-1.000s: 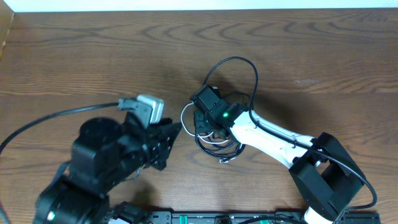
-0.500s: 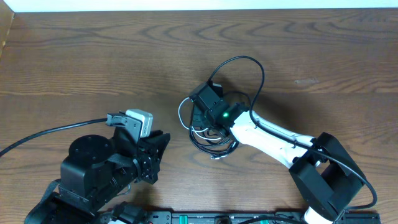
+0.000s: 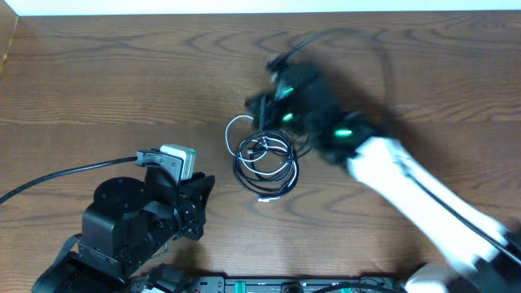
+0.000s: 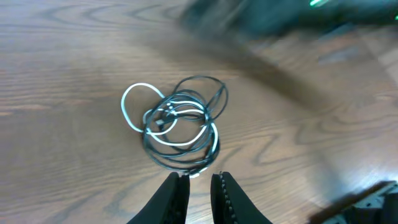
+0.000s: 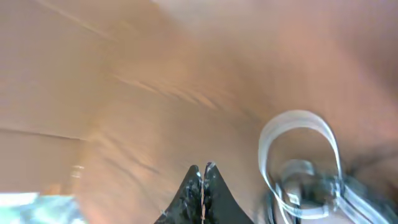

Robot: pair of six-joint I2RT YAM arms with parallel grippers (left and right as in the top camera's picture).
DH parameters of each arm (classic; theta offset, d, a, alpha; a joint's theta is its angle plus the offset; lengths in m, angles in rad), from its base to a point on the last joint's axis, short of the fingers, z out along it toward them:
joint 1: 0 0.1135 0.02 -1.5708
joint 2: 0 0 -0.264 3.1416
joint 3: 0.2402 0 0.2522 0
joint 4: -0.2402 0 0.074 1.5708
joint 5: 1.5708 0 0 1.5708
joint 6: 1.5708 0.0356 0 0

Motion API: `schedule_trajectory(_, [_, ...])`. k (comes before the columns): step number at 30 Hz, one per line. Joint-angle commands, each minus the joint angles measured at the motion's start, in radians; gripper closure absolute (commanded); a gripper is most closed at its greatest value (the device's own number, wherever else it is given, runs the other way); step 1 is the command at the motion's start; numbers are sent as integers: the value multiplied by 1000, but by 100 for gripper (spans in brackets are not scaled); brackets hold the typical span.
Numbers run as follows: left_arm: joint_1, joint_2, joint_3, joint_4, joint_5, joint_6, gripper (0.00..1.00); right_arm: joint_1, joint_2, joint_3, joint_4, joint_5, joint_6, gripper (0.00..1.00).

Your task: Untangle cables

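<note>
The cables (image 3: 264,160) lie in one tangled heap at the table's middle, black loops with a white loop (image 3: 238,130) sticking out on the left. In the left wrist view the cables (image 4: 177,121) lie just ahead of my left gripper (image 4: 199,177), whose jaws stand a narrow gap apart with nothing between them. From overhead, my left gripper (image 3: 207,185) sits down-left of the heap. My right gripper (image 3: 256,103) is motion-blurred just above the heap. In its own view, my right gripper (image 5: 203,168) is shut on nothing, left of the blurred cables (image 5: 305,180).
A black rail (image 3: 285,285) runs along the table's front edge. The left arm's thick black wire (image 3: 57,171) trails off to the left. The table's far edge (image 3: 260,11) borders a white strip.
My right gripper has shut and its arm has swung up off the heap, which now lies uncovered, slightly upper-left. My left gripper has drawn back down-left and narrowed its jaws.
</note>
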Motion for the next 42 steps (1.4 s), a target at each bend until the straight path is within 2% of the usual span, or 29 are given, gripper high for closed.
schedule_trajectory(1, [-3, 6, 1, -3, -48, -8, 81, -37, -183, 84, -60, -48, -207, 99])
schedule_trajectory(4, [-3, 14, -7, -5, -48, -8, 81, -47, -286, 91, -185, 109, -233, 98])
schedule_trajectory(5, [-3, 19, -7, -5, -48, -8, 86, -47, -303, 90, -233, 163, -232, 98])
schedule_trajectory(7, [-3, 34, -8, -3, -68, -9, 88, -46, -319, 90, -353, 253, -229, 98])
schedule_trajectory(9, [-3, 50, -8, -8, -117, -9, 92, -46, -308, 80, -486, 329, -217, 99])
schedule_trajectory(12, [-3, 85, -8, -12, -149, -13, 92, -47, -261, 32, -648, 401, -217, 99])
schedule_trajectory(16, [-3, 131, -8, -32, -148, -13, 92, -55, -164, -48, -762, 414, -217, 94])
schedule_trajectory(19, [-3, 162, -8, -51, -148, -13, 92, -55, -95, -103, -764, 375, -218, 76])
schedule_trajectory(20, [-3, 170, -8, -58, -147, -13, 92, -55, -65, -120, -757, 354, -218, 67])
schedule_trajectory(21, [-3, 184, -8, -68, -141, -14, 92, -53, -7, -139, -737, 322, -218, 52])
schedule_trajectory(24, [-3, 198, -8, -72, -117, -17, 91, -37, 90, -150, -689, 264, -218, 39])
schedule_trajectory(26, [-3, 204, -8, -73, -114, -17, 83, -26, 158, -150, -649, 220, -219, 37])
schedule_trajectory(27, [-3, 206, -8, -75, -114, -17, 75, -20, 187, -150, -629, 196, -219, 37])
schedule_trajectory(29, [-3, 208, -8, -79, -114, -17, 68, -5, 247, -150, -586, 147, -223, 38])
schedule_trajectory(35, [-3, 209, -8, -79, -114, -17, 64, 43, 357, -149, -465, 117, -221, 39])
schedule_trajectory(39, [-3, 209, -8, -79, -114, -17, 64, 57, 365, -149, -399, 115, -221, 37])
schedule_trajectory(42, [-3, 209, -8, -79, -114, -17, 63, 59, 370, -150, -349, 118, -221, 40])
